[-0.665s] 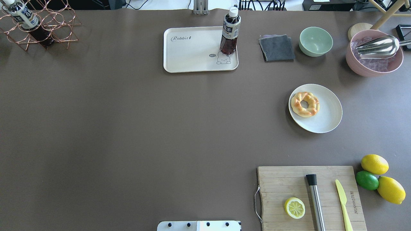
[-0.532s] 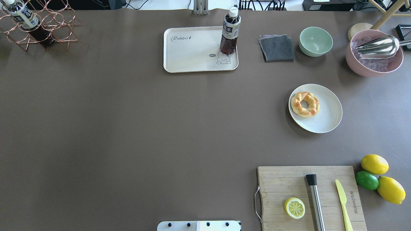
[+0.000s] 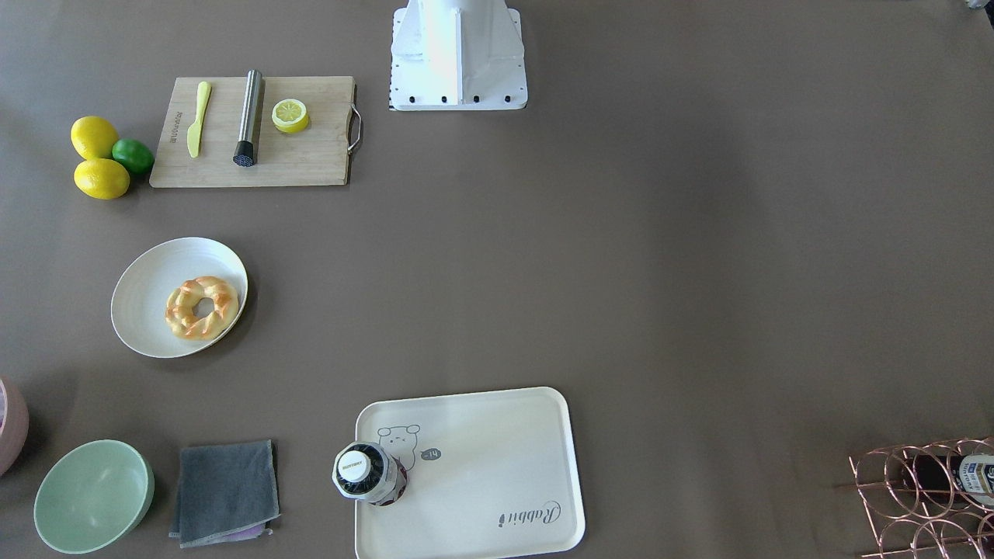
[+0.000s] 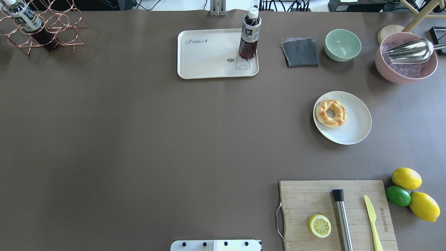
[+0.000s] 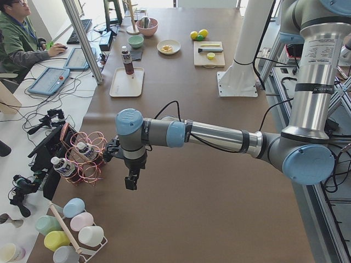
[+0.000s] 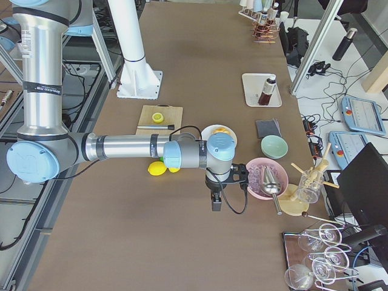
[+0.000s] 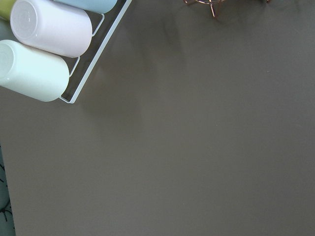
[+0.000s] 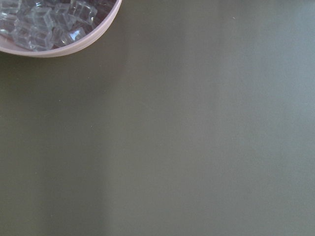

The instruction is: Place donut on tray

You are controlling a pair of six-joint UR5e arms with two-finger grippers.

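Golden donut (image 4: 331,113) noted on plate (image 4: 358,131), well apart from tray (image 4: 205,61). For right gripper (image 6: 216,203) and left gripper (image 5: 131,181), open or closed cannot be told. Donut best pinched across one side of the ring; bottle (image 4: 249,35) on tray to be avoided.

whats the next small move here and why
Probably swing the right gripper over to hover above the donut. The donut lies on the round plate on the robot's right side, not yet on the tray, and that gripper hangs over the table beside the pink bowl.
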